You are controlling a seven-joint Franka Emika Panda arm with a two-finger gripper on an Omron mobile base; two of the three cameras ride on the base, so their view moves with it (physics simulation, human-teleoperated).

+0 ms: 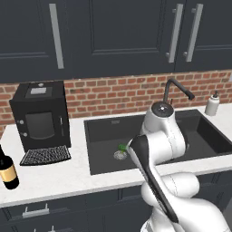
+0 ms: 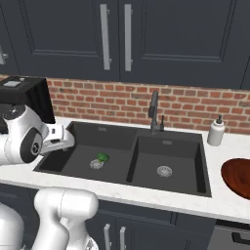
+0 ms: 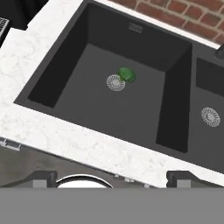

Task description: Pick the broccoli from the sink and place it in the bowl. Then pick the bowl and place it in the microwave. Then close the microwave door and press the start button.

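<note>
The broccoli (image 3: 127,74) is a small green lump on the floor of the sink's (image 3: 144,43) left basin, right beside the round drain (image 3: 115,82). It also lies there as the broccoli (image 1: 122,147) and broccoli (image 2: 102,156) in the base views. My gripper (image 3: 111,178) hovers above the basin's front counter edge, well short of the broccoli, jaws open wide and empty. The reddish-brown bowl (image 2: 238,177) rests on the counter right of the sink (image 2: 117,134). The microwave and its door are out of view.
A black coffee machine (image 1: 40,118) stands on the white counter (image 1: 59,176) left of the sink (image 1: 104,124), with a wine bottle (image 1: 7,170) in front of it. The black faucet (image 2: 155,114) and a soap dispenser (image 2: 215,132) stand behind the sink. Dark cabinets hang overhead.
</note>
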